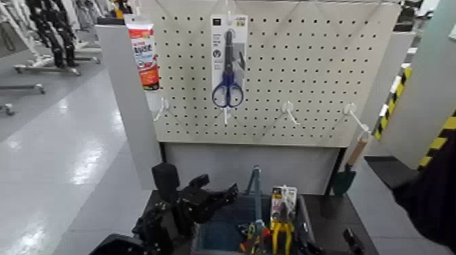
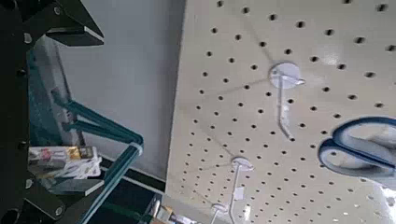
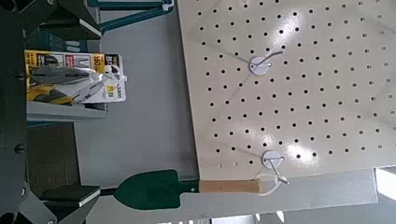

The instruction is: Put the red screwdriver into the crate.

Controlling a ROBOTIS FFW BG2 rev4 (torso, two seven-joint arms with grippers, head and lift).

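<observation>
- We see the crate point(image 1: 224, 234) low in the head view, below the pegboard point(image 1: 305, 68), its upright handle point(image 1: 255, 193) rising at the middle.
- A red handle point(image 1: 266, 237) shows among the tools inside the crate, beside the carded yellow pliers point(image 1: 281, 217); we cannot tell whether it is the red screwdriver.
- Left gripper point(image 1: 220, 197) hangs over the crate's left edge; fingers apart, holding nothing.
- Right gripper point(image 1: 353, 241) sits low at the crate's right; it is open, holding nothing.
- Blue scissors point(image 1: 228, 64) hang on the pegboard; a green trowel point(image 1: 347, 173) hangs at its lower right.
</observation>
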